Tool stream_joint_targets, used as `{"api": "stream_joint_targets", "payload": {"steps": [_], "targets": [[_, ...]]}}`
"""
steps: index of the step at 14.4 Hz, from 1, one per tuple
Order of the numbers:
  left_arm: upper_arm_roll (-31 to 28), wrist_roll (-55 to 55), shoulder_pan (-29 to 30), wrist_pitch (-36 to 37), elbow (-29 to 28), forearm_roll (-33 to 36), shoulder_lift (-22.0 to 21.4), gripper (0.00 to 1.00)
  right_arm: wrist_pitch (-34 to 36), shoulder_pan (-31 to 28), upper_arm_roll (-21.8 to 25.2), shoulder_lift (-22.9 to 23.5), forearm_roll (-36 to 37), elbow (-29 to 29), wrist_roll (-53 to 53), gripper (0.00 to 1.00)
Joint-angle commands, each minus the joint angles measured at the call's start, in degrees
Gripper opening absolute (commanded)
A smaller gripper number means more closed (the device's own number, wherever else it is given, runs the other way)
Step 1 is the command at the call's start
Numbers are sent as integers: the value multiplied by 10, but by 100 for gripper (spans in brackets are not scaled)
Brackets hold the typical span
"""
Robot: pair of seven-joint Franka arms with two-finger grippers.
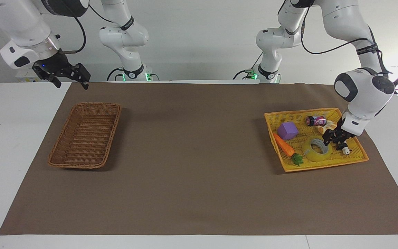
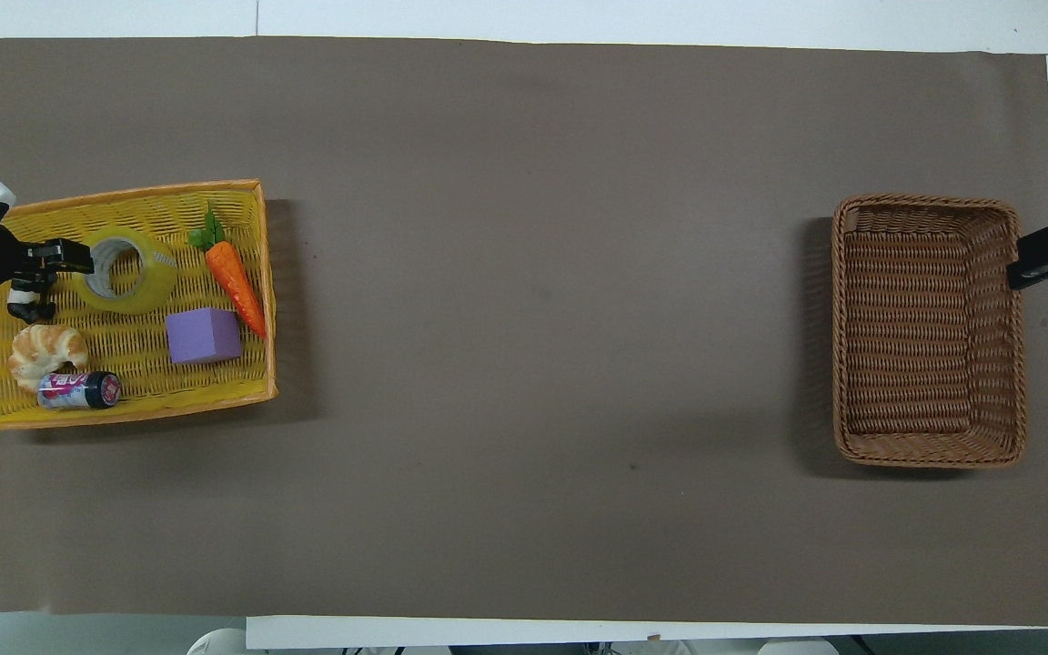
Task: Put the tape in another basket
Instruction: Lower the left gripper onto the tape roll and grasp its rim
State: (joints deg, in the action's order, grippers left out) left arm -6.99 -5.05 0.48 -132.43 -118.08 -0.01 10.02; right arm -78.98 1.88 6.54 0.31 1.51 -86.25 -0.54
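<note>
The tape (image 1: 314, 149) (image 2: 137, 273), a translucent yellow roll with a pale core, lies flat in the bright yellow tray (image 1: 323, 166) (image 2: 124, 411) at the left arm's end of the table. My left gripper (image 1: 333, 140) (image 2: 78, 262) is just over the tape's rim on the panda's side. The brown wicker basket (image 1: 85, 133) (image 2: 929, 332) sits at the right arm's end with nothing in it. My right gripper (image 1: 72, 83) (image 2: 1024, 259) waits open in the air beside that basket.
The yellow tray also holds a purple cube (image 1: 287, 130), a toy carrot (image 1: 283, 145), a croissant (image 1: 323, 128), a small can (image 1: 315, 120) and a panda figure (image 1: 344, 148) just beside the left gripper. Brown paper covers the table.
</note>
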Motion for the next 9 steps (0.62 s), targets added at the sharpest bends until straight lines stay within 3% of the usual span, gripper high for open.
{"api": "stream_joint_targets", "payload": {"steps": [1,5,9], "targets": [[2,14,-2,-22,-9,3,8,77,-3,-2,-1,-14,2,-15,-14,99],[3,7,-4,-29,-15,4,27,65,-3,-2,-1,-14,2,-15,-14,99],[5,7,-4,-25,-34,3,39,29,-3,-2,-1,-14,2,-15,-14,99]]}}
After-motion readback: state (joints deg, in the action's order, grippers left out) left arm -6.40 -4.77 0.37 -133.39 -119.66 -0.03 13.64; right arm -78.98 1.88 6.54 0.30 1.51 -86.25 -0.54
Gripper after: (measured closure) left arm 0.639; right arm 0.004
